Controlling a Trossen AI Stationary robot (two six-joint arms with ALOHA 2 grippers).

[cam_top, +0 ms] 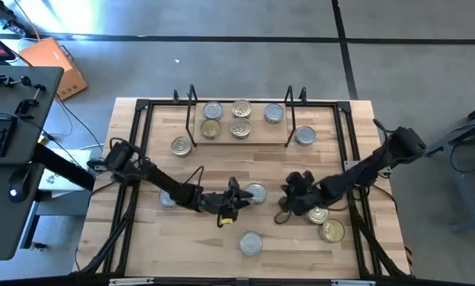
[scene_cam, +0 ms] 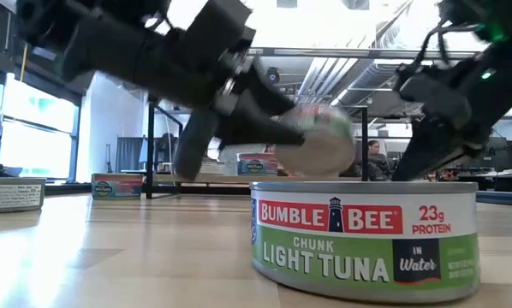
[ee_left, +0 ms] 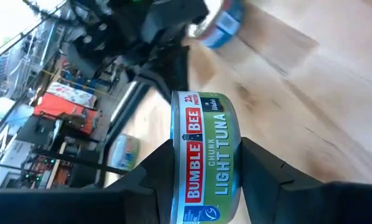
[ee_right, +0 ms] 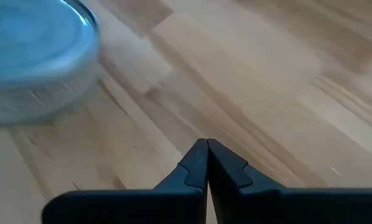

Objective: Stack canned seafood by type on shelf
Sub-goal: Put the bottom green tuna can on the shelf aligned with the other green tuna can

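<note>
Five canned seafood tins stand on the shelf (cam_top: 257, 137), among them a silver tin (cam_top: 274, 114) and a gold tin (cam_top: 211, 128). More tins rest flat on the table, such as the Bumble Bee tuna tin (scene_cam: 363, 231) near the front edge. My left gripper (cam_top: 241, 195) is at mid-table, shut on a Bumble Bee tuna tin (ee_left: 206, 155). My right gripper (ee_right: 206, 149) is shut on nothing and hangs over bare wood just right of that tin. In its wrist view a blurred silver tin (ee_right: 37, 56) lies farther off. My left gripper pinches the tuna tin between its two fingers, one on each flat face (ee_left: 173, 168), with the label wall facing the wrist camera. The fingers come nearly level from the table's left. The tin is lifted clear of the table and tilted (scene_cam: 320, 141).
Loose tins lie by the left frame (cam_top: 167, 199), left of the shelf (cam_top: 181, 145), right of the shelf (cam_top: 304, 136) and at the front (cam_top: 251, 242). A silver tin and a gold tin (cam_top: 325, 223) sit under the right arm. Thin black rails (cam_top: 142, 111) frame the tabletop.
</note>
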